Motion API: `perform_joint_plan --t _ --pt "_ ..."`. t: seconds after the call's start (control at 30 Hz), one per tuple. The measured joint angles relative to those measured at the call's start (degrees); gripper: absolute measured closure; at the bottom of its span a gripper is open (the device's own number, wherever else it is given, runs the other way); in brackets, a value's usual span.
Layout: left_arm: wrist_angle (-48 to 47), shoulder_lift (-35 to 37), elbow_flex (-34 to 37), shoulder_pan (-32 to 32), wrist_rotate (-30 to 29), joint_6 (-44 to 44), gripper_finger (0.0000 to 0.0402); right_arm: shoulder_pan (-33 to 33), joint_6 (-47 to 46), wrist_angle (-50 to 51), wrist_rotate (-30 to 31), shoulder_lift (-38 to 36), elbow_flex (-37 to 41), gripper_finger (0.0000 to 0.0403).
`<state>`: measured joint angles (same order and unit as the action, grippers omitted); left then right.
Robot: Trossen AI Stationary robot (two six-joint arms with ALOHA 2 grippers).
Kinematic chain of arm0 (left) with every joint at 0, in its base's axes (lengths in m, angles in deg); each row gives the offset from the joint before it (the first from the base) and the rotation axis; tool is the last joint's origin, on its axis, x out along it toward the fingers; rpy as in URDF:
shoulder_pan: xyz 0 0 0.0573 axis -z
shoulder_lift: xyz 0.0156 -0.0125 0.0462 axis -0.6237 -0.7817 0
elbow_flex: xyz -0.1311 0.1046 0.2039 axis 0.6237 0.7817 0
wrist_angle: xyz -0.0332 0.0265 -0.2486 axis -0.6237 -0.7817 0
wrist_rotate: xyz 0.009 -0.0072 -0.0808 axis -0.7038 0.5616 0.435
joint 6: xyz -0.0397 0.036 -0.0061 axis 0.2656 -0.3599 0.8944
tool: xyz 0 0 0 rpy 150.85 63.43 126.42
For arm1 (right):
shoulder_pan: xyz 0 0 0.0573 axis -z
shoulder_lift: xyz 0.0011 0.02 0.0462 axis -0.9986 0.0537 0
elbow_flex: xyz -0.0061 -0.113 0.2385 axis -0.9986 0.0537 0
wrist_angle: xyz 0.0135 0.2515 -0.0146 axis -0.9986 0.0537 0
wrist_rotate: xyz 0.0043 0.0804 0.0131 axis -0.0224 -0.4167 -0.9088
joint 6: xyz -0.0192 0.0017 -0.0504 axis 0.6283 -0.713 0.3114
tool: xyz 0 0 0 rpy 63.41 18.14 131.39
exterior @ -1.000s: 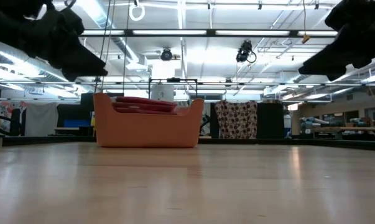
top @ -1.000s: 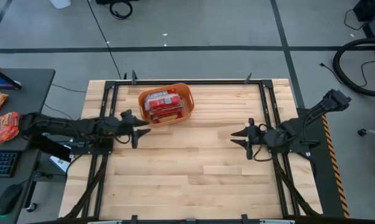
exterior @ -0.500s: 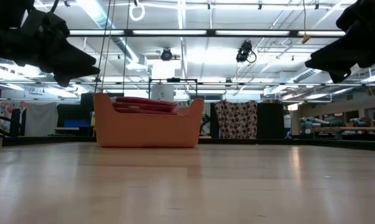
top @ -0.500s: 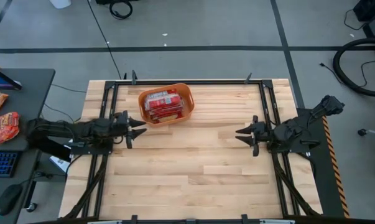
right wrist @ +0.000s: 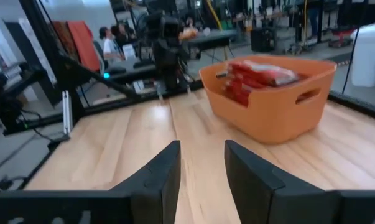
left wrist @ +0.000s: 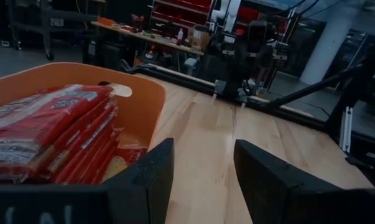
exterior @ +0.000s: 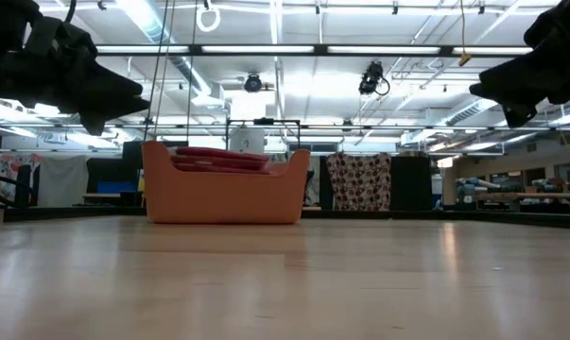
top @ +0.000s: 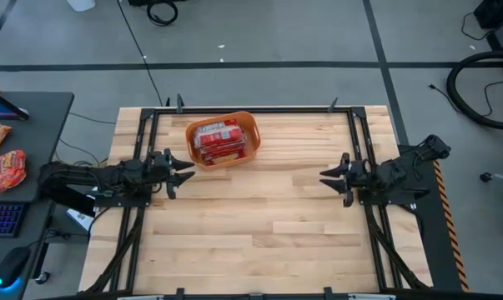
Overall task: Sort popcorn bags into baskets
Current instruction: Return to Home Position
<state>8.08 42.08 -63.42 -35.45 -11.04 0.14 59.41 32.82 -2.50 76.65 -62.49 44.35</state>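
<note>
orange basket [top: 254, 133] is noted on the counter [top: 259, 233], close to the far edge and left of its middle. red popcorn bags [top: 219, 142] are stacked flat inside it; in the low view the top of the stack is seen just above the rim.

left end effector [top: 183, 165] is held by the counter's left edge, near the basket's front left corner, apart from it. its fingers [left wrist: 147, 180] are spread, with only wood seen between them.

right end effector [top: 326, 177] is held by the right edge, well apart from the basket, pointed toward the counter's middle. its fingers [right wrist: 156, 180] are parted, nothing pinched.

both are seen raised off the surface in the low view.
</note>
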Motion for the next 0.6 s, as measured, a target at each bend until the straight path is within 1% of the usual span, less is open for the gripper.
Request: perform_joint_plan --t 0.13,0.3,0.43,0.6 --pt "-0.08 -0.08 0.02 0.00 0.02 -0.03 0.0231 0.00 1.60 -0.47 0.03 -2.19 0.00 0.0273" --pt "-0.08 -0.09 0.04 0.55 -0.03 -1.46 0.0231 0.14 2.93 -0.33 1.52 -2.06 0.00 0.0273" --pt "-0.18 0.00 0.04 1.62 0.01 -3.75 0.0231 0.90 3.52 -0.33 1.53 -2.06 0.00 0.0273" --pt "-0.09 1.55 0.07 1.99 -0.01 -5.92 0.0231 1.27 6.22 -2.87 -0.63 -2.06 0.00 0.0273"
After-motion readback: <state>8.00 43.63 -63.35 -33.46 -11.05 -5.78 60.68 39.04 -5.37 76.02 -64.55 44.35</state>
